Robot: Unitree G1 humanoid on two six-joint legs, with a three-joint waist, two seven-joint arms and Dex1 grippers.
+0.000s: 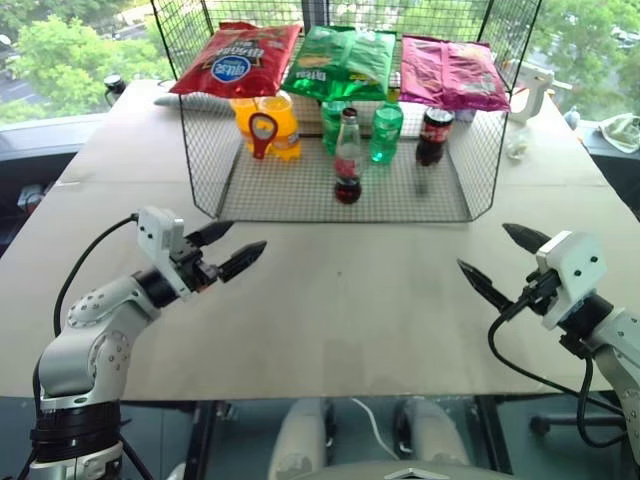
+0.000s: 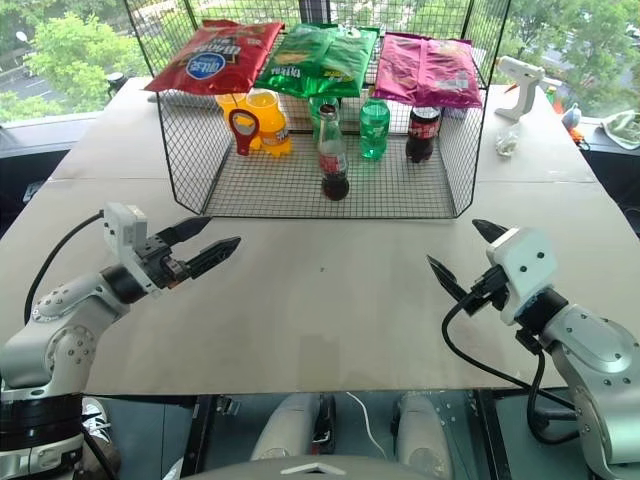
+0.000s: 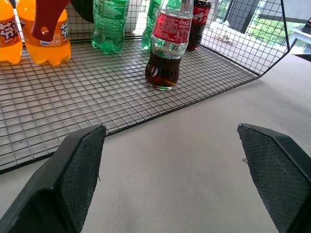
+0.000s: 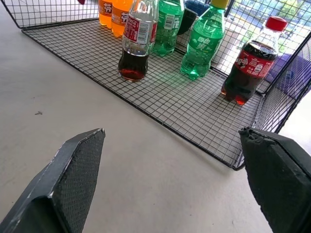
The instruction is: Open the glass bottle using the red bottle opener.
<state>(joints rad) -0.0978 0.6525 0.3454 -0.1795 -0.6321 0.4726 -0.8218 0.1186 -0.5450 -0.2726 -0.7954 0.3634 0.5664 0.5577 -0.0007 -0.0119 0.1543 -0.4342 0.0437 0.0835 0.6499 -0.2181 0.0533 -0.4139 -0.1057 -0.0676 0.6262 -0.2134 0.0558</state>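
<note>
The left gripper (image 1: 226, 251) is hovering over the bare table (image 1: 340, 320), its arm bent at the elbow and its black fingers pointing level, ahead and inward toward the middle. The fingers are standing spread wide with nothing between them. The right gripper (image 1: 500, 262) is mirroring that pose on the other side, its arm bent, its fingers level and angled inward, also spread wide and holding nothing.

The glass bottle (image 1: 347, 158) is standing upright on the floor of the wire rack (image 1: 300, 200), near the rack's front edge, ahead of both grippers and roughly midway between them, well apart from each. In the left wrist view the bottle (image 3: 167, 46) is sitting ahead of the open fingers (image 3: 80, 170).

The red bottle opener (image 1: 263, 133) is hanging loop-up inside the rack in front of the orange bottles (image 1: 275, 125), ahead of the left gripper and to the left of the glass bottle. One green bottle is standing behind and slightly to the left of the glass bottle; another green bottle and a dark plastic bottle (image 1: 433, 135) are standing behind and to the right of it, ahead of the right gripper. Three snack bags (image 1: 340, 60) are lying on top of the rack.
</note>
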